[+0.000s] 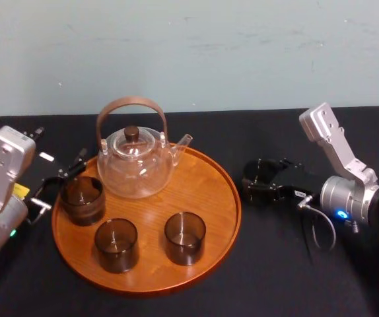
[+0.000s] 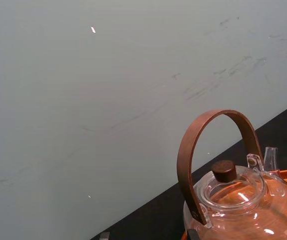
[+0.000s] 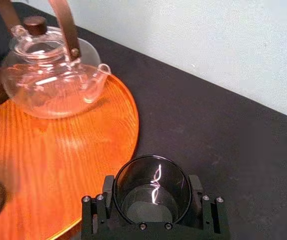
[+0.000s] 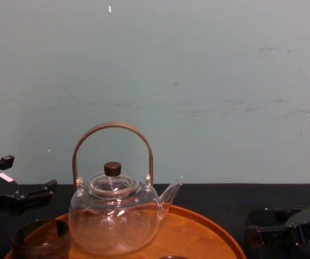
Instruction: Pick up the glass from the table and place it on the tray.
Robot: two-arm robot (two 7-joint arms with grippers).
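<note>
The glass [image 3: 152, 197] stands pinched between the fingers of the right gripper [image 1: 251, 179], at the black table [image 3: 233, 135], with the rim of the tray [image 3: 58, 150] just beside the gripper. The left gripper [image 1: 61, 181] is spread at the tray's left edge, with another tumbler [image 1: 82, 198] just beside it.

Nothing legible anywhere.
The left gripper [image 1: 59, 183] carries a white sticker [image 1: 46, 156] and a yellow sticker [image 1: 20, 191], and neither can be read.
</note>
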